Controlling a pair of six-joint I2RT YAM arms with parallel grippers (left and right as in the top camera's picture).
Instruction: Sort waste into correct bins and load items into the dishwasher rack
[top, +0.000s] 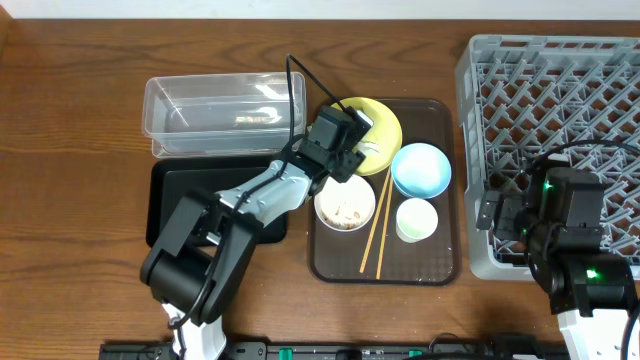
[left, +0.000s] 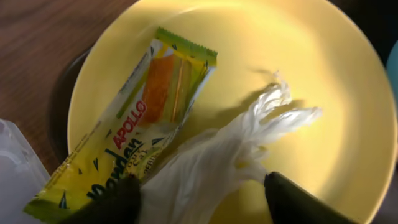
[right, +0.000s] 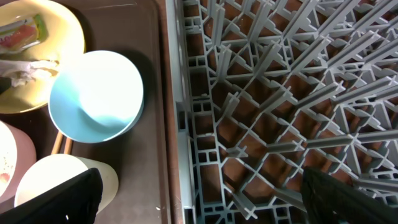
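The left gripper (left: 200, 193) stood partly open astride the white crumpled scrap (left: 211, 158) beside the snack wrapper (left: 146, 115) on the yellow plate (left: 311, 74), while the right gripper (right: 199, 196), spread and empty, hung over the dishwasher rack (right: 280, 93).

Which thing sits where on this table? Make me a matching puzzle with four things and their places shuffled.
Things:
1. snack wrapper
2. chopsticks
3. clear tub
4. rice leftovers

Places:
A. inside the white bowl
B. lying on the yellow plate
C. on the wooden table, next to the black tray
D. on the brown tray, between white bowl and small cup

Pairs: 1-B, 2-D, 3-C, 4-A
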